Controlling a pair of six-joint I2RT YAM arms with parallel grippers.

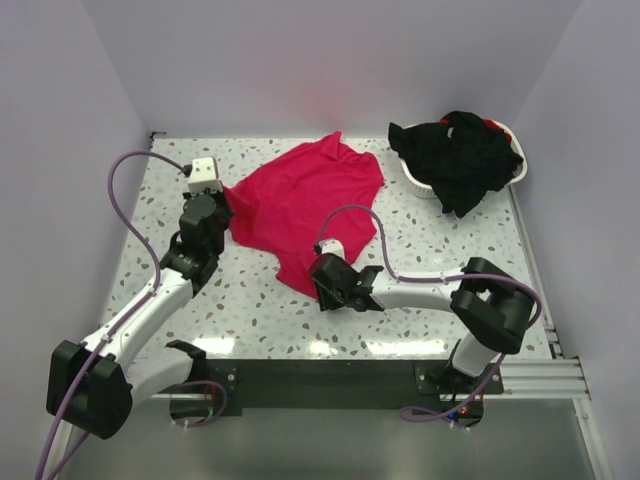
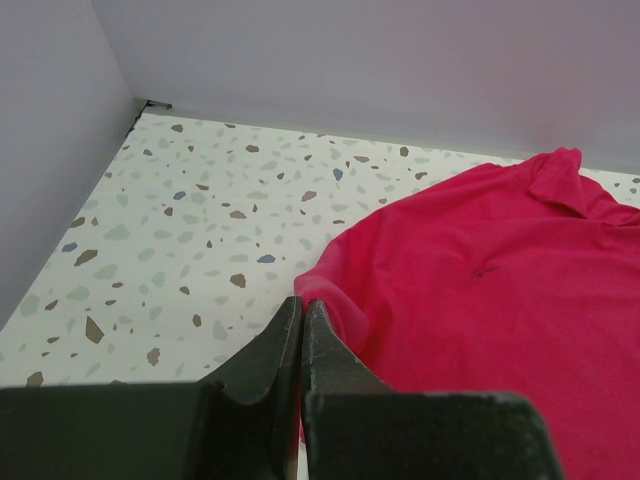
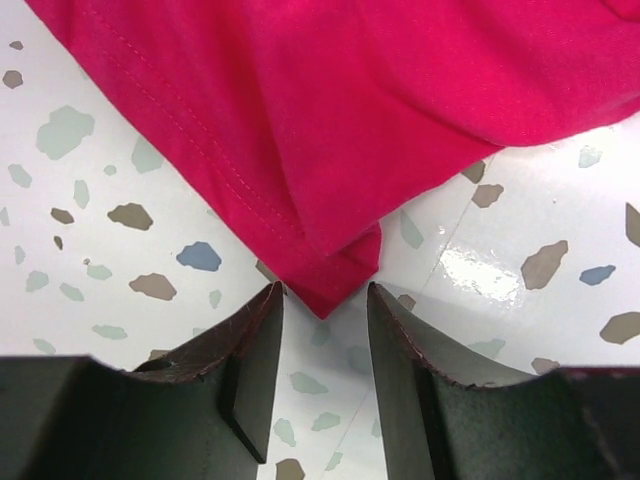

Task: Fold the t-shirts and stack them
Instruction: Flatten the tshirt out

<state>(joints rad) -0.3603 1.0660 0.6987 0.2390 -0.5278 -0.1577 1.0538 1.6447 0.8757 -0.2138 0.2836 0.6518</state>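
A pinkish-red t-shirt lies crumpled on the speckled table, its collar toward the back wall. My left gripper is at its left edge, and in the left wrist view that gripper is shut on a fold of the red t-shirt. My right gripper is low at the shirt's near corner. In the right wrist view it stands open, with the pointed corner of the red t-shirt just reaching between its fingertips. Black t-shirts are heaped at the back right.
The black heap fills a white plastic basket at the back right corner and spills over its front rim. White walls close in the table on the left, back and right. A black rail runs along the near edge between the arm bases.
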